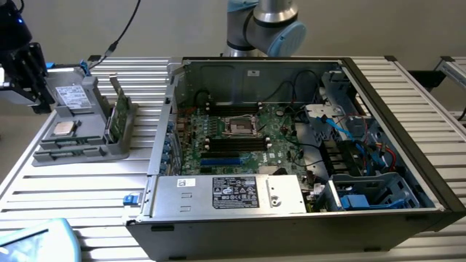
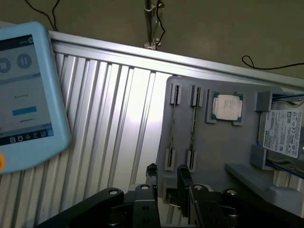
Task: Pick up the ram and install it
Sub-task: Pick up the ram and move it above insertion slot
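Note:
Two thin green ram sticks [image 2: 172, 126] stand edge-on in side-by-side slots of a grey parts holder [image 2: 213, 156]; the second stick [image 2: 193, 126] is nearer the CPU. My gripper [image 2: 167, 178] hovers above the holder's edge just short of the sticks, open, with nothing between its black fingers [image 2: 183, 176]. In the exterior view the gripper [image 1: 28, 82] hangs high at the far left, beside the holder [image 1: 80, 147]. The open computer case [image 1: 407, 136] holds the motherboard with its long black slots [image 1: 237, 143].
On the holder sit a CPU [image 2: 227, 107], a labelled drive [image 2: 282, 130] and a broader green card [image 1: 118, 114] standing upright. A blue-framed tablet [image 2: 23, 95] lies on the slatted table [image 2: 114, 118]. Cables [image 1: 350, 136] and a power supply [image 1: 233, 194] crowd the case.

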Available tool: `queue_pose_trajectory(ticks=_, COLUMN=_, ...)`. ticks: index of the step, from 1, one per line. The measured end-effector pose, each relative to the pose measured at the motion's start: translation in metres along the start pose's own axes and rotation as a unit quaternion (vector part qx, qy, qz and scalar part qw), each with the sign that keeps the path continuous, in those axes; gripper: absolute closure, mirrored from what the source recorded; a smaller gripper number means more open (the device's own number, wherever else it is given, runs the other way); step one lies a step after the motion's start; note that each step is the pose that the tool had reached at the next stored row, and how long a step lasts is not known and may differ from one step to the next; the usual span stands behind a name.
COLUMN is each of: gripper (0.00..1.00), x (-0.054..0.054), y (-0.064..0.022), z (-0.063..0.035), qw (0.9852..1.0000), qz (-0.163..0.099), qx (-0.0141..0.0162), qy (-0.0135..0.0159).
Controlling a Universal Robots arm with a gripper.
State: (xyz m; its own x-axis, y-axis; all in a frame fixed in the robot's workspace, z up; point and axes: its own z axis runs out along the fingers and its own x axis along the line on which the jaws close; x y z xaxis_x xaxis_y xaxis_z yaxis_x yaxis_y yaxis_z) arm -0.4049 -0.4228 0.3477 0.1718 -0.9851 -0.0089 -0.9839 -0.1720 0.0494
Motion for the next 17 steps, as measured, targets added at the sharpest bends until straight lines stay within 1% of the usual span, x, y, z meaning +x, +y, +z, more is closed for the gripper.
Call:
queue_pose_trajectory(ticks=4, gripper=0.69, x=0.0, y=0.0009, z=0.0073, qw=1.0, qz=0.007, qx=0.0001, qy=-0.0006)
queue_pose_trajectory(ticks=17, gripper=0.69, x=-0.001, y=0.0075, z=0.0314, qw=0.9996, qz=0.028, qx=0.0004, qy=-0.0017)
